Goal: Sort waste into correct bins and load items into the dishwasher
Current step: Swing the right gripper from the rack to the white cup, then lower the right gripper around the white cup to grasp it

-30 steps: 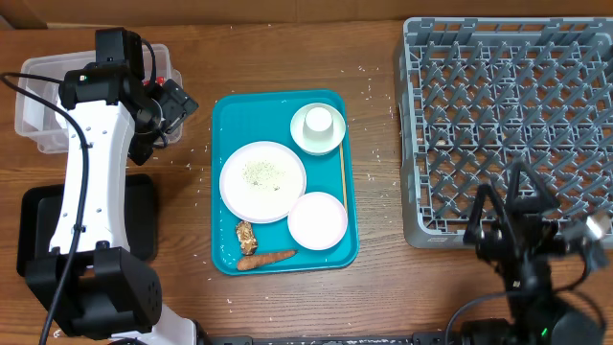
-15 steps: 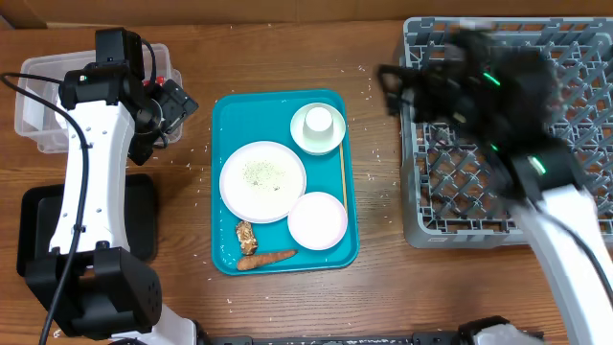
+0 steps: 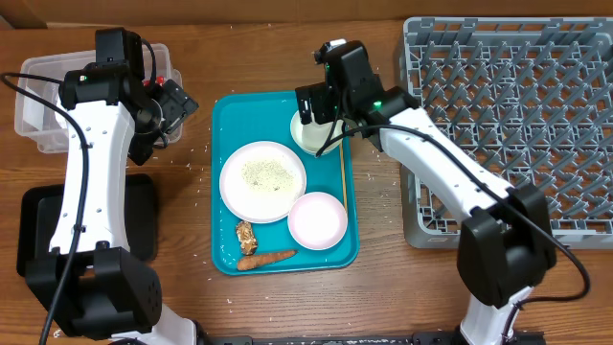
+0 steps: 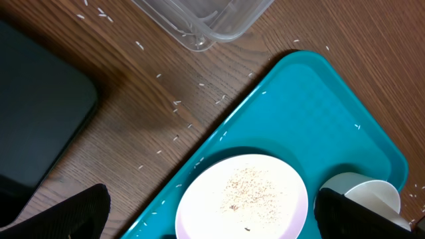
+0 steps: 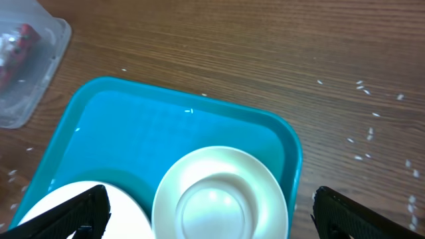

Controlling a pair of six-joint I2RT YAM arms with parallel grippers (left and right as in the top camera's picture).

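Surface: wooden table (image 3: pixel 383 287), strewn with white rice grains (image 4: pixel 176 102), thickest between the tub and the teal tray.
Dish rack (image 3: pixel 508 125): grey, pegged, at the table's right end; seen overhead only.
Teal tray (image 3: pixel 230 125): mid-table, with a thin wooden stick (image 3: pixel 342 192) lying along its right side.
Clear tub (image 3: pixel 38 96): far left corner; the right wrist view best shows the red shiny wrapper (image 5: pixel 16 43) inside.
Black tray (image 3: pixel 34 220): next to the tub on its near side, partly under the left arm.
Right gripper (image 3: pixel 321 101): above the bowl, fingers spread wide, grasping nothing.
Left gripper (image 3: pixel 172 105): beside the tub's right wall, released, empty.
White plate (image 3: pixel 262 180): tray centre, speckled with crumbs.
Pink plate (image 3: pixel 317 220): just beside the white plate, toward the near right.
White bowl (image 5: pixel 176 192): tray's far right corner, holding the small white cup (image 5: pixel 216 206), which the gripper hides overhead.
Carrot piece (image 3: pixel 266 259): tray's near edge.
Brown food lump (image 3: pixel 246 236): just beside the carrot piece.
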